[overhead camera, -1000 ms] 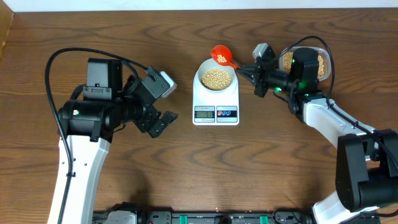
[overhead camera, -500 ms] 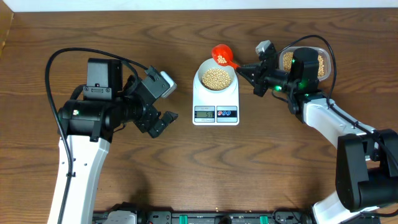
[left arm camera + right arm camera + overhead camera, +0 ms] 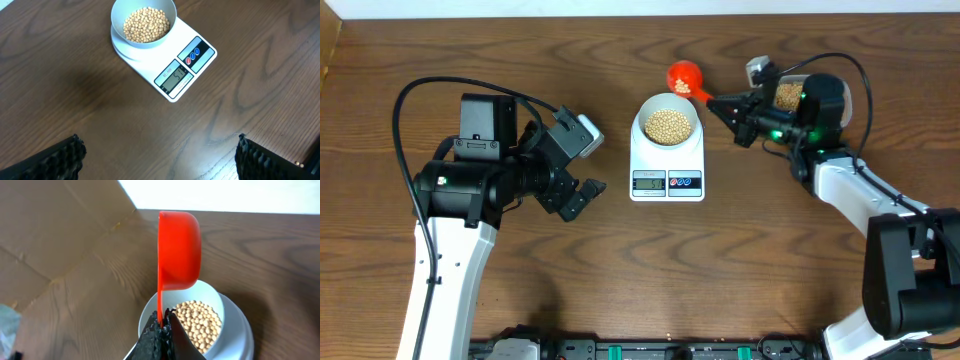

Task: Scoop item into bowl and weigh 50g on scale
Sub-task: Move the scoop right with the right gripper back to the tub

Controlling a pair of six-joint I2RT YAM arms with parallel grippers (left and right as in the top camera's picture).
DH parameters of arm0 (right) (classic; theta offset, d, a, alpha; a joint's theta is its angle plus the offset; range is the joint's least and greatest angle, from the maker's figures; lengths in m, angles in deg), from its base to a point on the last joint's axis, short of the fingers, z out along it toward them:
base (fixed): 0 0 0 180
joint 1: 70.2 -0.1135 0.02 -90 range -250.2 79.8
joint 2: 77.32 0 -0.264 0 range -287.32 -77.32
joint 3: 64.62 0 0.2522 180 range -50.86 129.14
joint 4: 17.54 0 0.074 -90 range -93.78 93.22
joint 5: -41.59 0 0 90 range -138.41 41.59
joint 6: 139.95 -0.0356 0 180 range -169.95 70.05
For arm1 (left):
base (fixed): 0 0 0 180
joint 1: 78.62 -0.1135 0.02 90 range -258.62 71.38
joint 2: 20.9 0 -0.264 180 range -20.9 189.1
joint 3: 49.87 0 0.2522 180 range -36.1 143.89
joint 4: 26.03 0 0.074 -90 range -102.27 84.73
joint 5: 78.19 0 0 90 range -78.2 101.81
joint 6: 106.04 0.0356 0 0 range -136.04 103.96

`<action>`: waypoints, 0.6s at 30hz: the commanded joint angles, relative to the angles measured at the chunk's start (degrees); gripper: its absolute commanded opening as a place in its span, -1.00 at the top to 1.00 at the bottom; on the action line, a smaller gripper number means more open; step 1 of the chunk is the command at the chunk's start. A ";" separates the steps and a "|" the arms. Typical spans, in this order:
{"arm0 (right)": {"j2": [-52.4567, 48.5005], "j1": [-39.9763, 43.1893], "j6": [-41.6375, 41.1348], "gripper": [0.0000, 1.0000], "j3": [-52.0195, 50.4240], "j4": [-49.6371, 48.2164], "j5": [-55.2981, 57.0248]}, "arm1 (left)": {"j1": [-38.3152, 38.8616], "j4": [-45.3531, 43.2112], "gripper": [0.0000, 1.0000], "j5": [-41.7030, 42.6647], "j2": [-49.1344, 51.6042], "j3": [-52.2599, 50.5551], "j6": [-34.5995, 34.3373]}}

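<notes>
Tan beans (image 3: 668, 123) fill the white bowl (image 3: 642, 118) standing on the scale (image 3: 667, 183) at mid-table. Left of the scale, apart from it, the left gripper (image 3: 582, 196) hangs with fingers spread, empty. Just past the bowl's far right rim, the right gripper (image 3: 718, 102) pinches the handle of a red scoop (image 3: 681, 75).

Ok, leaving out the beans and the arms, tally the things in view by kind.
scale: 1
bowl: 1
red scoop: 1
clear tub: 1
Total: 4
</notes>
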 commanded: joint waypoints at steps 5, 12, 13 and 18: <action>0.22 4.94 -8.87 0.98 0.28 -0.26 -4.11 | -0.24 0.15 -0.96 0.92 -0.42 0.96 0.55; 0.57 10.32 -10.21 0.97 0.28 -0.20 -8.55 | -0.24 0.15 -0.96 0.94 -0.42 0.96 0.55; 0.79 11.17 -10.69 0.97 0.28 -0.17 -8.98 | -0.24 0.13 -0.96 0.92 -0.42 0.96 0.55; 1.38 13.75 -10.67 0.97 0.28 1.33 -9.35 | -0.24 0.15 -0.96 0.92 -0.42 0.96 0.55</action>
